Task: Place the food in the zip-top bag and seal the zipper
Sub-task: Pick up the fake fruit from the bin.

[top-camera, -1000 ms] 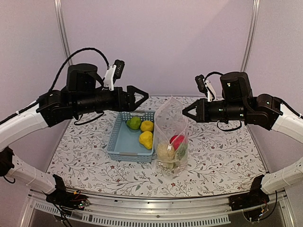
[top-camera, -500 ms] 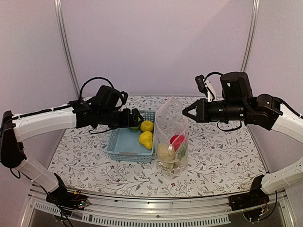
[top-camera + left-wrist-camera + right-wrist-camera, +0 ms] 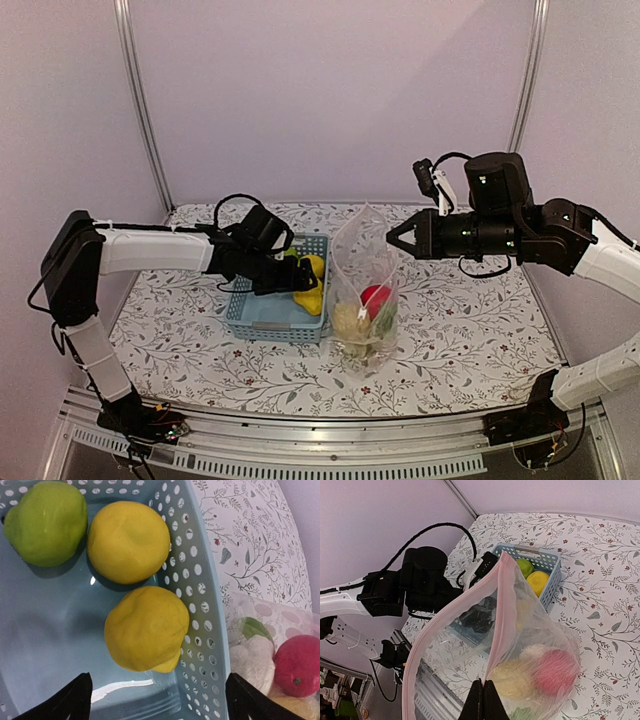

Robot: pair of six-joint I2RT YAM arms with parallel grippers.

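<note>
The zip-top bag [image 3: 362, 300] stands upright on the table, mouth open, with a red tomato [image 3: 373, 296], a white cauliflower [image 3: 350, 320] and a green piece inside. My right gripper [image 3: 392, 237] is shut on the bag's mouth edge and holds it up; in the right wrist view the gripper [image 3: 483, 700] pinches the pinkish zipper strip [image 3: 501, 605]. My left gripper [image 3: 290, 275] is low over the blue basket and open [image 3: 160, 705], its fingers on either side of a yellow lemon [image 3: 146, 629]. A second lemon [image 3: 129, 540] and a green fruit [image 3: 45, 522] lie beyond it.
The light-blue perforated basket [image 3: 262, 300] sits just left of the bag, its wall [image 3: 210, 630] close to the bag's side. The floral tablecloth [image 3: 470, 330] covers the table. Metal frame posts stand at the back corners.
My left arm has come down from a raised position and reached into the basket over the lemons. The right gripper and the bag have not moved.
</note>
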